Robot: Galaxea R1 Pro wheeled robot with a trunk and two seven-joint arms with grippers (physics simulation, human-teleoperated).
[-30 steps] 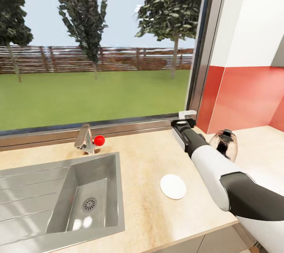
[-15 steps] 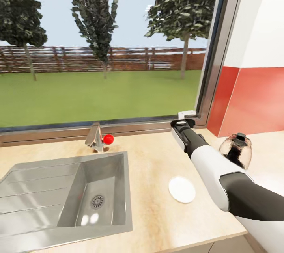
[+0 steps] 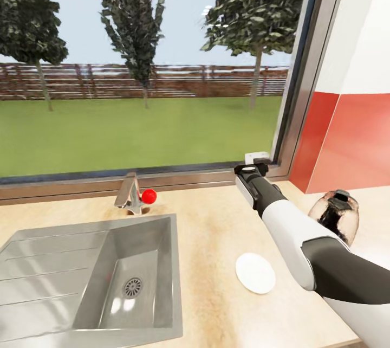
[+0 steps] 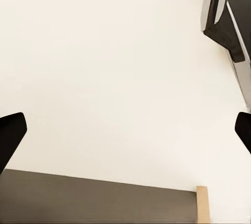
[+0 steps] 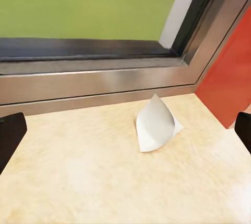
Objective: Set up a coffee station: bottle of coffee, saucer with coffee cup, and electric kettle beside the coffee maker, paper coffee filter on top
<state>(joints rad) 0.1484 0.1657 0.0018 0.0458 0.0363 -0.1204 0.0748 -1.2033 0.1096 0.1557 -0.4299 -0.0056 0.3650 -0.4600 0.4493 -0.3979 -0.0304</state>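
Note:
The white saucer (image 3: 255, 272) lies flat on the pale countertop (image 3: 211, 229), right of the sink. The glass electric kettle (image 3: 337, 219) stands further right, partly hidden behind my right forearm. A white paper coffee filter (image 5: 156, 123) lies on its side on the counter by the window corner, and it is hidden behind my right gripper in the head view. My right gripper (image 5: 125, 135) is open, low over the counter, aimed at the filter and a short way from it. My left gripper (image 4: 125, 135) is open and faces a cream surface. The coffee maker, bottle of coffee, coffee cup and kitchen shelf are out of view.
A grey inset sink (image 3: 65, 261) with a faucet and red knob (image 3: 148, 195) takes the counter's left part. The metal window frame (image 3: 162, 179) runs along the back edge. A red wall panel (image 3: 352, 142) rises at the right.
The camera has shifted, so the sink, saucer and kettle sit further right and lower in the picture. My right arm holds the same pose and both grippers stay open.

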